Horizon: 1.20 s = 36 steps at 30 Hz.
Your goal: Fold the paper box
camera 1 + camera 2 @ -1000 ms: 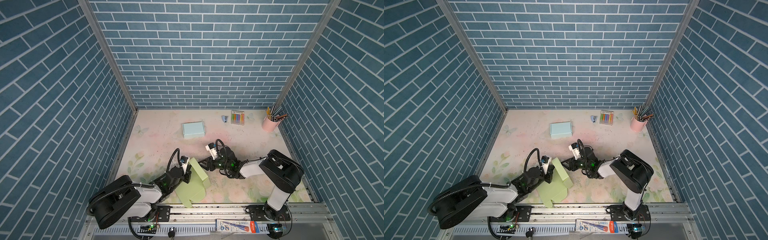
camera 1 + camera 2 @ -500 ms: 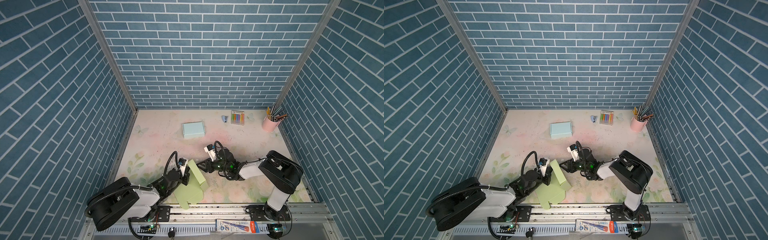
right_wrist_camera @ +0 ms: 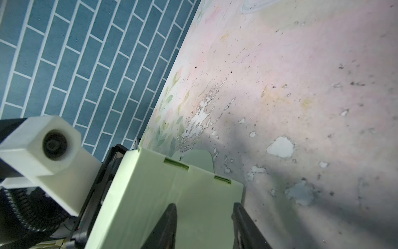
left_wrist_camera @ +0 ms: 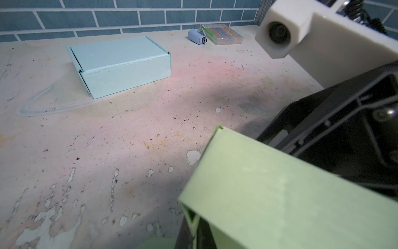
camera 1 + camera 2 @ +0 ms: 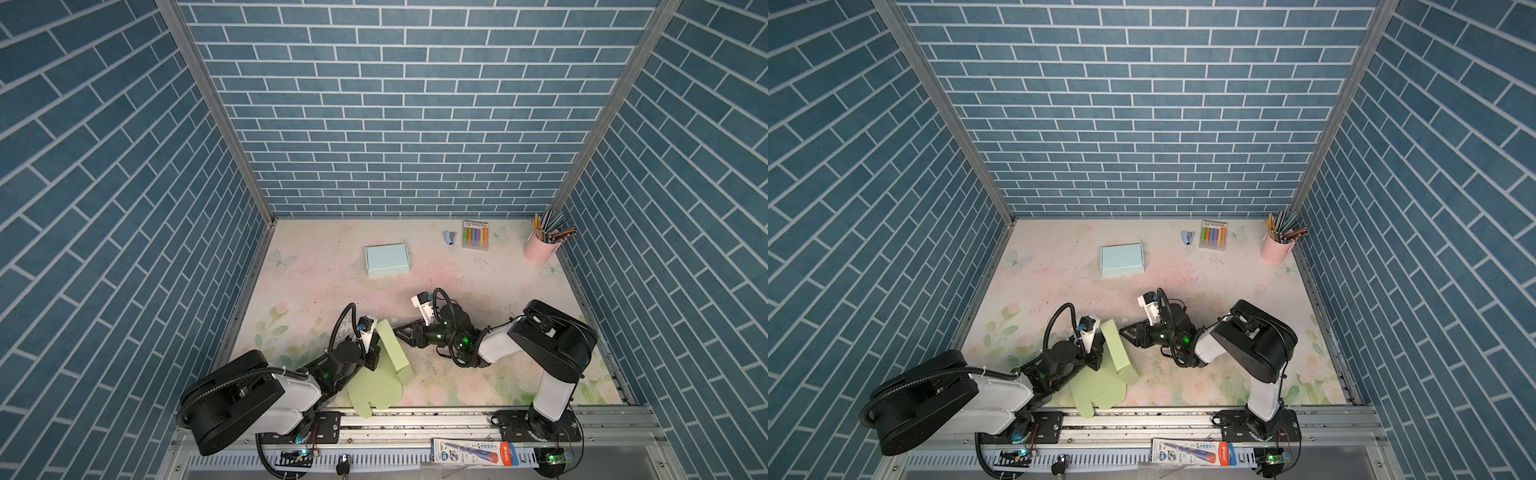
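Both low and outstretched: left arm (image 5: 291, 388), right arm (image 5: 494, 349), paper box (image 5: 392, 349) between.

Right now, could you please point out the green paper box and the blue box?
green paper box (image 5: 394, 347): in a top view, on its raised panel.
blue box (image 5: 386, 257): in a top view, on its lid.

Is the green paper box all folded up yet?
Only half folded. The part-folded body of the green box stands up, pinched by the left claw; the rest lies flat on the table.
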Tool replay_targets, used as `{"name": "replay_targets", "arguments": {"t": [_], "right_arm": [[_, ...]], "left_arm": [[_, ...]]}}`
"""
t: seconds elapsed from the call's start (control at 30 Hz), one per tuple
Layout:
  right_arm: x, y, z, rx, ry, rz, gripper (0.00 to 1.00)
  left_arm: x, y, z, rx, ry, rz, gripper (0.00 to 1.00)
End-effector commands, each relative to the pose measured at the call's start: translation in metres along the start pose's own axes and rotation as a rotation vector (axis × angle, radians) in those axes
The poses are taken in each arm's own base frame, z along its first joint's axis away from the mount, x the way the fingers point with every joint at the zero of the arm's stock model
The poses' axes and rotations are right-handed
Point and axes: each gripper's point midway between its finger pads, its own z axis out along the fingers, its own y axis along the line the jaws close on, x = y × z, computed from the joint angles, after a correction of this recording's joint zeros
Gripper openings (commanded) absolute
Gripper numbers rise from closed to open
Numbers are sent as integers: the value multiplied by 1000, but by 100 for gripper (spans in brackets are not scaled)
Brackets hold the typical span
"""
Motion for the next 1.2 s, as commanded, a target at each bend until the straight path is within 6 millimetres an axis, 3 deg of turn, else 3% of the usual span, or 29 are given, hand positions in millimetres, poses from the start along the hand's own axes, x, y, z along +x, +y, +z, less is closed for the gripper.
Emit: {"name": "replay_targets", "arguments": {"t": [0.0,0.2,0.47,0.8,1.17], "right_arm": [[41,19,1,-98,163,14,44],[43,-2,0,-23,171,38,44],[43,-9,1,-3,170,53,44],[39,-31,-14,67,111,109,44],[34,-34,-10,86,100,108,43]], "left_arm": [[-10,-9,6,21,-25,-12,5],[-3,-6,12,-3,0,-16,9],[1,-6,15,-1,9,-18,9],[1,-8,8,-18,-3,-6,17],[12,3,0,-59,1,-4,21]]}}
